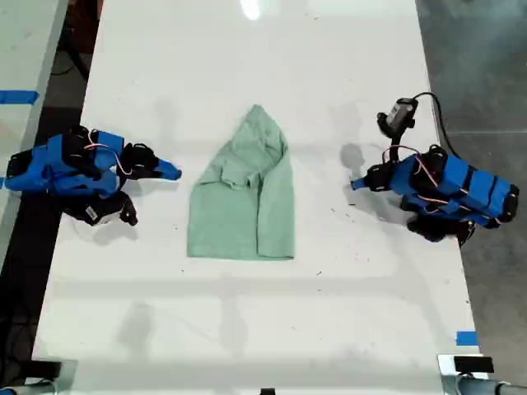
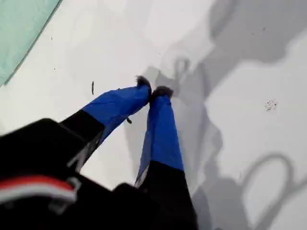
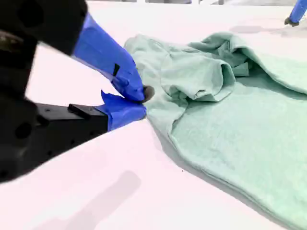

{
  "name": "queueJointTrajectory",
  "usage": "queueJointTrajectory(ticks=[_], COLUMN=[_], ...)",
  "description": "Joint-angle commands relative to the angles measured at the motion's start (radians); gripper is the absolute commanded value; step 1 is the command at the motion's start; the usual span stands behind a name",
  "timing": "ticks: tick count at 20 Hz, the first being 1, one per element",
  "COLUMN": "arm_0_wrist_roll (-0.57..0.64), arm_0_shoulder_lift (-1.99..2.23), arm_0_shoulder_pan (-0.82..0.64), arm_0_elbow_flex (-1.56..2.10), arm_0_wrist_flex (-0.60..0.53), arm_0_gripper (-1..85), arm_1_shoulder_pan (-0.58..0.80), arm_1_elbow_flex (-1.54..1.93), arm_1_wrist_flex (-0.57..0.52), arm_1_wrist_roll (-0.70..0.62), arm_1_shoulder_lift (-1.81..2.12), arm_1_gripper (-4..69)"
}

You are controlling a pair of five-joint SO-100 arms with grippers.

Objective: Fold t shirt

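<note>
No text, label, brand, number or sign could be read in any view; the t shirt (image 1: 244, 197) was plain, and the blue tape strips (image 1: 18, 96) at the exterior view's edges carried no writing

Both claws closed — first (image 2: 152, 90), second (image 3: 141, 103) — empty.

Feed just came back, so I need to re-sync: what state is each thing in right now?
t shirt: partly folded, wrinkled, lying on the table, held by neither claw.
my first claw: shut, empty, apart from the t shirt.
my second claw: shut, empty, beside the t shirt's edge.
</note>
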Motion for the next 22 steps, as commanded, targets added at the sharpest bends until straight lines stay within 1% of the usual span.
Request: queueJointTrajectory(ticks=[1, 6, 11, 13, 15, 19, 20, 22], arm_0_wrist_roll=[-0.095, -0.095, -0.098, -0.098, -0.098, -0.097, -0.089, -0.087], arm_0_shoulder_lift=[0.006, 0.006, 0.006, 0.006, 0.006, 0.006, 0.006, 0.008], arm_0_shoulder_pan=[0.02, 0.023, 0.021, 0.018, 0.025, 0.063, 0.101, 0.106], arm_0_elbow_flex=[0.0, 0.0, 0.0, 0.0, 0.0, -0.009, -0.018, -0.052], arm_0_wrist_flex=[-0.021, -0.021, -0.021, -0.021, -0.021, -0.009, -0.005, 0.002], arm_0_gripper=[1.5, 1.0, 3.0, -0.1, -0.1, -0.2, -0.2, -0.2], arm_1_shoulder_pan=[-0.044, -0.044, -0.046, -0.041, -0.046, -0.044, -0.037, -0.035], arm_1_elbow_flex=[0.029, 0.029, 0.029, 0.029, 0.029, 0.032, 0.034, 0.034], arm_1_wrist_flex=[-0.021, -0.023, -0.025, -0.026, -0.026, -0.023, -0.023, -0.021], arm_1_wrist_roll=[0.0, -0.003, -0.003, -0.002, 0.002, 0.003, 0.003, 0.005], arm_1_shoulder_lift=[0.015, 0.015, 0.015, 0.015, 0.015, 0.015, 0.015, 0.015], arm_1_gripper=[4.3, 4.3, 4.3, 4.3, 4.3, 3.9, 3.7, 3.2])
